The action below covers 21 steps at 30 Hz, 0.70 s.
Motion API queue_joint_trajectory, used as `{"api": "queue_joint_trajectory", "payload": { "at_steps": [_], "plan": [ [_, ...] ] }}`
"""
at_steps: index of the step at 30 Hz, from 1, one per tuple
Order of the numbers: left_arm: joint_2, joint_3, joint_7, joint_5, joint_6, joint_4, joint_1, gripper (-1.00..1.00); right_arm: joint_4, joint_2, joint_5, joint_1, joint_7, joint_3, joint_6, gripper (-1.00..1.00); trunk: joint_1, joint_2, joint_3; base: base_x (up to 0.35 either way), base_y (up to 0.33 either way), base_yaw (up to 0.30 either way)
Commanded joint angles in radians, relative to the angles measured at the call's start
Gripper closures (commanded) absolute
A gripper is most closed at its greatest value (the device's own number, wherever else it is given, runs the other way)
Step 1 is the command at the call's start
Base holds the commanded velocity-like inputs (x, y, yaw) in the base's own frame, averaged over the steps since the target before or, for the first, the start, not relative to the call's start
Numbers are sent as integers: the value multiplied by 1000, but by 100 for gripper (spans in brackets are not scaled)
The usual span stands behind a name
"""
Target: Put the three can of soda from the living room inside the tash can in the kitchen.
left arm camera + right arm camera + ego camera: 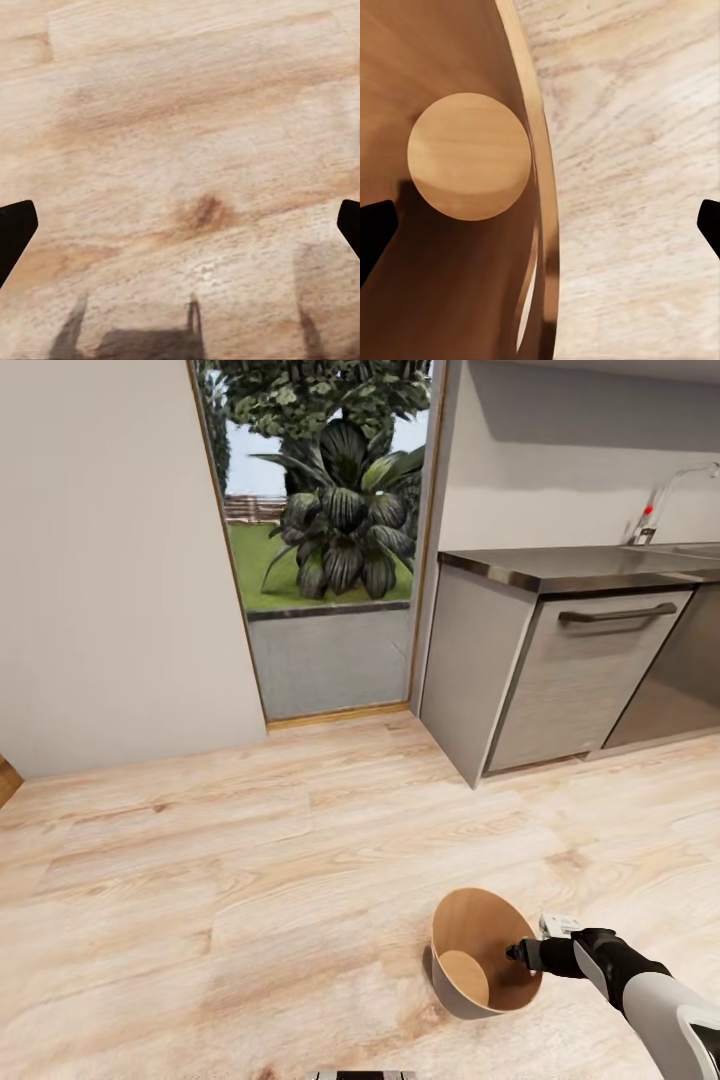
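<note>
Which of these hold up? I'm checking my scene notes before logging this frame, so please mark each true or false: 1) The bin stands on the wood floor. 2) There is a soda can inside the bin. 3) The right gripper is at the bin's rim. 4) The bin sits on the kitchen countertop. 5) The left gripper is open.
1) True: the tash can stands on the wood floor.
2) False: its brown inside is bare.
3) True: the right gripper is at its rim, one finger either side of the wall.
4) False: the countertop stands farther back.
5) True: the left gripper is open over floor.
</note>
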Motion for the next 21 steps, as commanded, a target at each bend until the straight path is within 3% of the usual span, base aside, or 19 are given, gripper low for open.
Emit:
{"api": "queue_joint_trajectory", "payload": {
  "at_steps": [1, 11, 12, 21],
  "plan": [
    [0, 0, 0, 0, 0, 0, 0, -100, 0, 0, 0, 0, 0, 0, 0, -100, 0, 0, -4, 0, 0, 0],
    [0, -2, 1, 1, -1, -5, 0, -100, 0, 0, 0, 0, 1, 0, 0, -100, 1, -1, -8, 0, 0, 0],
    [0, -2, 1, 1, -2, -6, 0, -100, 0, 0, 1, 0, 2, 0, 0, 100, 1, -1, -8, 0, 0, 0],
    [0, -2, 1, 1, -3, -8, 0, -100, -1, 0, 0, 0, 2, 0, 0, 100, 1, -1, -8, 0, 0, 0]
  ]
}}
